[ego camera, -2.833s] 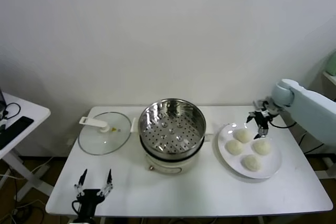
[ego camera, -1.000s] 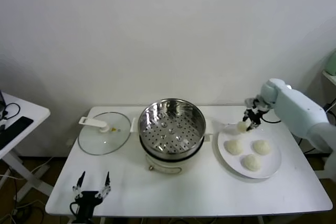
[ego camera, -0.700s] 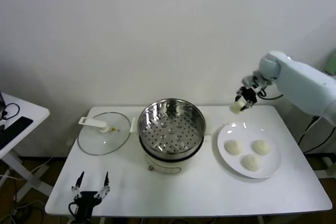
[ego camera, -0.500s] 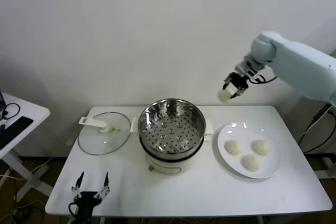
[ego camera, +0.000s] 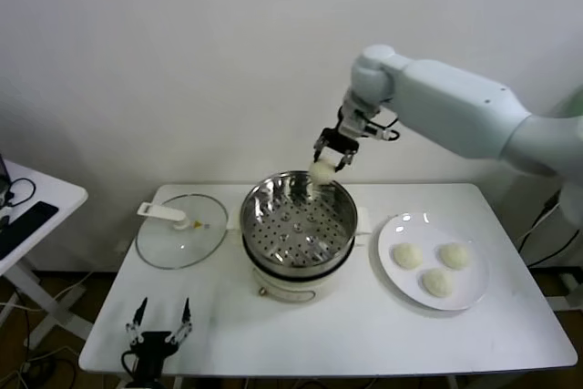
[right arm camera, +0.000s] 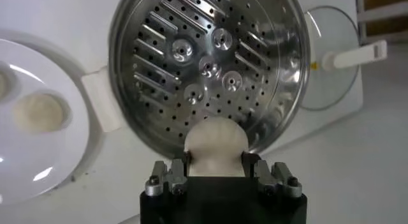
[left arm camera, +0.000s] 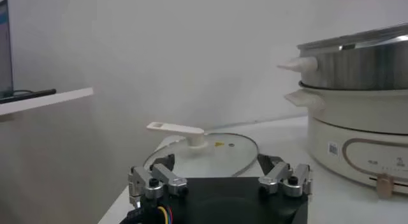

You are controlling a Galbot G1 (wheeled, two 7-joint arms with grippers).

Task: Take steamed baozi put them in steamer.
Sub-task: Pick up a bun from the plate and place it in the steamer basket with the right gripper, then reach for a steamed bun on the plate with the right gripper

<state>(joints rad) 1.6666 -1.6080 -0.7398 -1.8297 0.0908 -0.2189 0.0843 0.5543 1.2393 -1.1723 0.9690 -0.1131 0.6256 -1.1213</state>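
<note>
My right gripper (ego camera: 327, 163) hangs over the far rim of the steamer (ego camera: 297, 220), shut on one creamy-white baozi (ego camera: 322, 171). The right wrist view shows that baozi (right arm camera: 215, 145) pinched between both fingers, above the steamer (right arm camera: 207, 59) with its bare perforated bottom. Three more baozi (ego camera: 407, 255) (ego camera: 453, 254) (ego camera: 436, 281) lie on the white plate (ego camera: 469, 301) at the right. My left gripper (ego camera: 161, 327) is parked low by the table's front left corner, open with nothing between its fingers.
A glass lid (ego camera: 180, 230) with a white handle lies flat on the table left of the steamer. The steamer sits on a white electric pot base (ego camera: 290, 285). A side table (ego camera: 27, 207) stands at the far left. A wall rises behind the table.
My right gripper lifted one baozi off the plate and carried it up and left, from above the plate to over the steamer's far rim. The left arm has not moved.
</note>
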